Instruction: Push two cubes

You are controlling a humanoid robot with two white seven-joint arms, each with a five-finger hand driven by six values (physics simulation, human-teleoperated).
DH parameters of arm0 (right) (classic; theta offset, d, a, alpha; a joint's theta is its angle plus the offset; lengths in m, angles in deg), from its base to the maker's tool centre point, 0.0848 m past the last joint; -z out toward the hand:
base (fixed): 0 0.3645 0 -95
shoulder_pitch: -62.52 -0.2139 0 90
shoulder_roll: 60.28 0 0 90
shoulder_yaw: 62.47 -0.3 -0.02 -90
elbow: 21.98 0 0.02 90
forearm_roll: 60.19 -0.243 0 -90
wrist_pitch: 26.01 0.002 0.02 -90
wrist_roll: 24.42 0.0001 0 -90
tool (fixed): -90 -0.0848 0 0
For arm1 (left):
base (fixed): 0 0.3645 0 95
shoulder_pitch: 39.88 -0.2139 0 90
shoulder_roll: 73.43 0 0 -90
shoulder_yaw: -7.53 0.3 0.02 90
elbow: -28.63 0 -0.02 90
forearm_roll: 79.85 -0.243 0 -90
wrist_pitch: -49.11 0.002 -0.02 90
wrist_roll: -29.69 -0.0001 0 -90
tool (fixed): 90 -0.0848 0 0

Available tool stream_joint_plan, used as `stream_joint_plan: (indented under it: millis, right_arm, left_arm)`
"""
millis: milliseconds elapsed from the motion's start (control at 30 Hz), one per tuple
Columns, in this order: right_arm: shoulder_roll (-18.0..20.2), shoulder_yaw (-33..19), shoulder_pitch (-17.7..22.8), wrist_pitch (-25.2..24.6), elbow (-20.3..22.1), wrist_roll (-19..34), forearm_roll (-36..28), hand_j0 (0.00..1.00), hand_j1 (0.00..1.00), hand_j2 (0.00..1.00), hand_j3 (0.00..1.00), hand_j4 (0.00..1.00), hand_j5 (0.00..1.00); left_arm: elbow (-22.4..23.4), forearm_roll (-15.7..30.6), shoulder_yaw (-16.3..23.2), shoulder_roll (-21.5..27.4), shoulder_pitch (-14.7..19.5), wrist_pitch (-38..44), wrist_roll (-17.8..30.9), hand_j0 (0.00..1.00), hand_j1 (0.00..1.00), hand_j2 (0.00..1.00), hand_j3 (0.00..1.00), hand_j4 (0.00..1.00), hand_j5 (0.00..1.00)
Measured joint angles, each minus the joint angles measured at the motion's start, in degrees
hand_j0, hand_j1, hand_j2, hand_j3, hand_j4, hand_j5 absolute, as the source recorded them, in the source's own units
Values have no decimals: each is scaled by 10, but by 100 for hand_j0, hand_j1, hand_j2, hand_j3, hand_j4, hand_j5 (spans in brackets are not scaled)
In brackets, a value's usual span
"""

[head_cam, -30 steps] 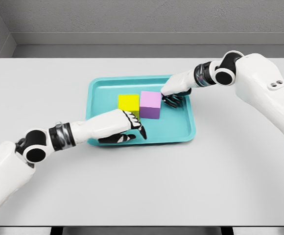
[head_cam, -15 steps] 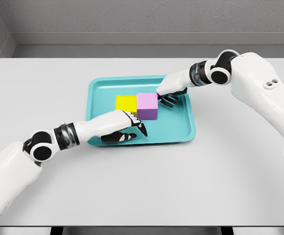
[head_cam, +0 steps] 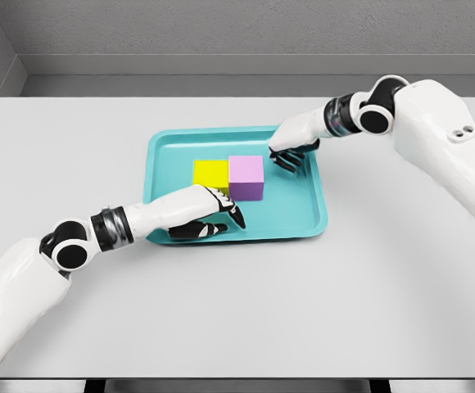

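- Yellow cube and pink cube touch mid-tray.
- Right hand empty, fingers loosely curled, just beside pink (not touching).
- Left hand empty, relaxed, at near rim.
- Push low and square, or cubes twist.

A: What are the arms made of, by the look of it?

B: Smooth glossy white shells, rounded and bulky near the shoulders, slimmer along the forearms. Each elbow is a black circular joint with a white ring around it.

A: And at the wrists?

B: A banded cuff, dark with grey metallic rings, just behind each forearm shell. The left hand has a white back and black fingers with white segments; the right hand is the same, white on top, dark underneath.

A: Any markings?

B: Two small dark dots, like screws, on the right upper arm shell.
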Motion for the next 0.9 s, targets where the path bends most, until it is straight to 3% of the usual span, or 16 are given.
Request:
stream_joint_plan:
  millis: [467, 900]
  right_arm:
    - [35, -1, -15, 0, 22, 0, -4, 14, 14, 14, 14, 14, 14]
    - [35, 28, -9, 0, 54, 0, -5, 14, 14, 14, 14, 14, 14]
  left_arm:
    - [12, 1, 0, -1, 9, 0, 0, 54, 54, 54, 54, 54, 54]
    - [20, 1, 3, -5, 16, 0, 0, 54, 54, 54, 54, 54, 54]
